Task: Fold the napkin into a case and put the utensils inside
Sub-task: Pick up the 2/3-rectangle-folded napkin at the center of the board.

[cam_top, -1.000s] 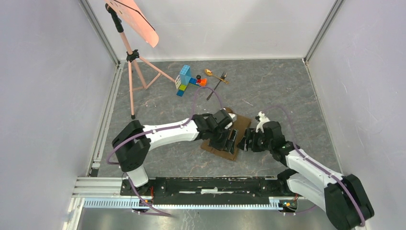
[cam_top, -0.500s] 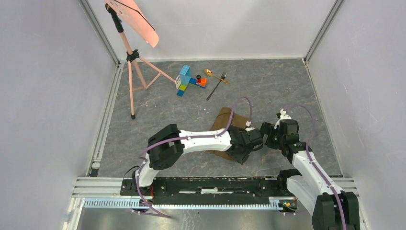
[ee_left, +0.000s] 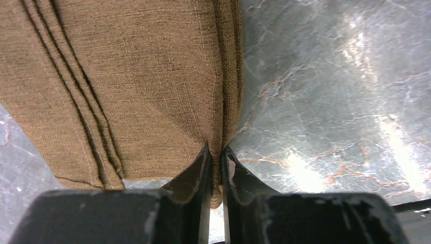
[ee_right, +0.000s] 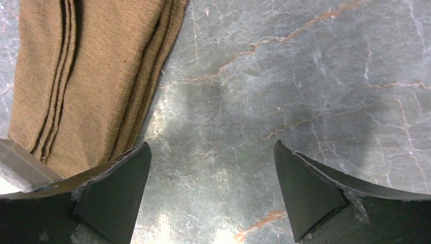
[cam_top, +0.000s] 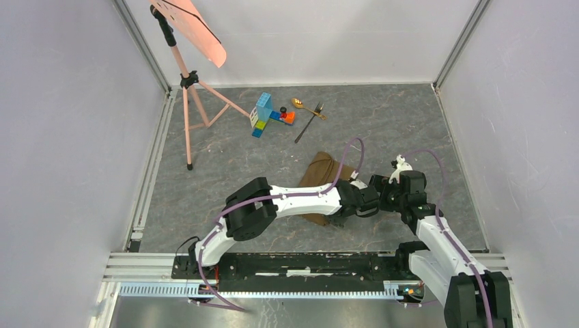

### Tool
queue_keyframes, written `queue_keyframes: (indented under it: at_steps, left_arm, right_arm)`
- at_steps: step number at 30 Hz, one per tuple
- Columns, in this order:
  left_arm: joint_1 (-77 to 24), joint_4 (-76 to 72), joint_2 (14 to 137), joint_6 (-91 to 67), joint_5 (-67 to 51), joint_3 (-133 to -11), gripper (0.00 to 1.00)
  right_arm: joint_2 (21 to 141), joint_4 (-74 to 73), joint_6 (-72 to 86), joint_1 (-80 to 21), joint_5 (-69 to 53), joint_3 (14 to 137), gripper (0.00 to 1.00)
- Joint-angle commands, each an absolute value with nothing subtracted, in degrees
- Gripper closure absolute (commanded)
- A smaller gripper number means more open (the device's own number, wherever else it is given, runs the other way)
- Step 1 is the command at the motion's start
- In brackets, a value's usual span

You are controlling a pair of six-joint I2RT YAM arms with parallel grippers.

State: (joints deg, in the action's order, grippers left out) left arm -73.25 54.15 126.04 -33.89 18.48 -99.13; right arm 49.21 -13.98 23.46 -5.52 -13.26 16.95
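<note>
The brown napkin (cam_top: 318,174) lies folded in the middle of the table. My left gripper (ee_left: 215,152) is shut on its near right edge, pinching the layered hem of the napkin (ee_left: 127,76) between both fingers. Just right of the cloth my right gripper (ee_right: 211,168) hangs open over bare table, the napkin (ee_right: 86,76) beside its left finger. In the top view the two grippers sit close together, the left gripper (cam_top: 356,205) under its wrist and the right gripper (cam_top: 384,195) next to it. The gold spoon (cam_top: 305,106) and dark fork (cam_top: 309,123) lie at the far side.
Colourful toy blocks (cam_top: 268,114) stand left of the spoon. A pink tripod stand (cam_top: 188,89) occupies the far left. Grey walls close in the table on three sides, and a metal rail (cam_top: 273,263) carries the arm bases at the near edge.
The left arm lowered to the napkin and its gripper closed on the right edge. The right gripper opened wide and backed off to the right of the cloth.
</note>
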Motion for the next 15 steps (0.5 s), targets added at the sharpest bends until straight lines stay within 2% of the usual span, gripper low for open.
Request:
queue_keyframes:
  at_steps: [1,6,12,15]
  left_arm:
    - [-73.56,55.4,125.17,-34.0,23.14,-98.89,0.87]
    - [-73.55,53.57,119.8,-33.84,21.6,-97.78,0.95]
    - [-73.48,53.32,116.89,-33.28,19.71,-97.17,0.97]
    - [-73.41,53.12,116.15,-33.2,19.51,-96.77,0.97]
  right_arm:
    - [51.53,-6.88,24.09,-5.45,-20.14,14.57,0.02]
    - [57.33,5.76,33.0,-5.11,-27.7,11.74,0.02]
    - [64.84,22.88,43.44,-5.71,-32.11,8.89,0.02]
    - [69.98,27.3,47.1,-8.35,-33.04,9.04,0.07]
